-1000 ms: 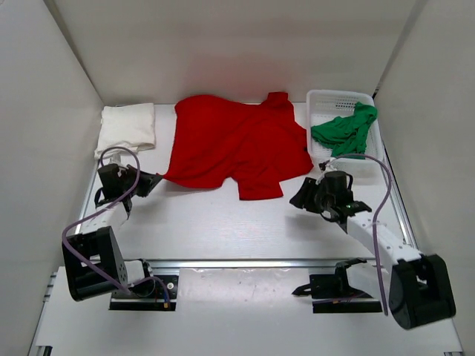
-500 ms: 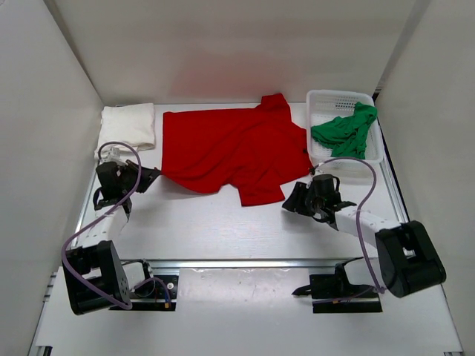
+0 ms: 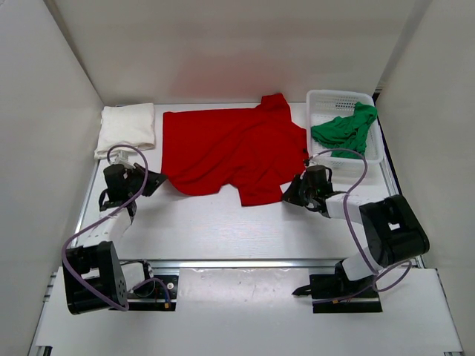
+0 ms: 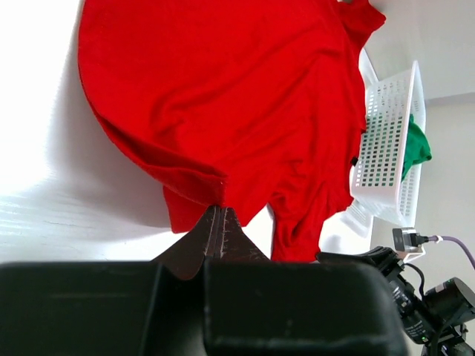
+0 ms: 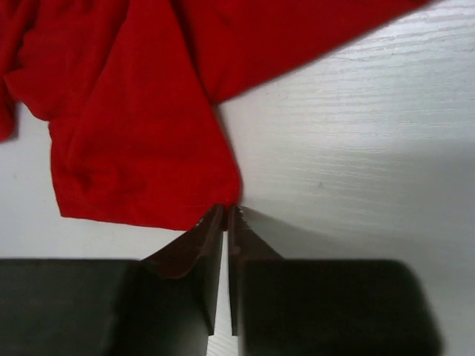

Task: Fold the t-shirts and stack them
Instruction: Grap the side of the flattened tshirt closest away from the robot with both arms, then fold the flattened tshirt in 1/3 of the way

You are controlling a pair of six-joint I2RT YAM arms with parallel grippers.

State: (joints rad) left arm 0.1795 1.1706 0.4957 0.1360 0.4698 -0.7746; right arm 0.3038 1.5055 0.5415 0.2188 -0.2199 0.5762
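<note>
The red t-shirt (image 3: pixel 230 152) lies spread across the back middle of the table, with some wrinkles. My left gripper (image 3: pixel 154 180) is shut on its near-left hem corner (image 4: pixel 215 185), raised above the table. My right gripper (image 3: pixel 292 194) is shut on its near-right corner (image 5: pixel 223 196), with only a hairline gap between the fingers. The cream-white t-shirt (image 3: pixel 128 127) lies folded at the back left. The green t-shirt (image 3: pixel 345 130) is bunched in the white mesh basket (image 3: pixel 326 100) and hangs over its right rim.
The basket also shows in the left wrist view (image 4: pixel 386 148), just right of the red shirt. White walls close in the table on the left, back and right. Bare table lies between the shirt's near edge and the arm bases.
The red shirt was already spread flat and wide a second ago. Since half a second ago it has stayed put. The right gripper has edged closer to the shirt and the left gripper slightly right.
</note>
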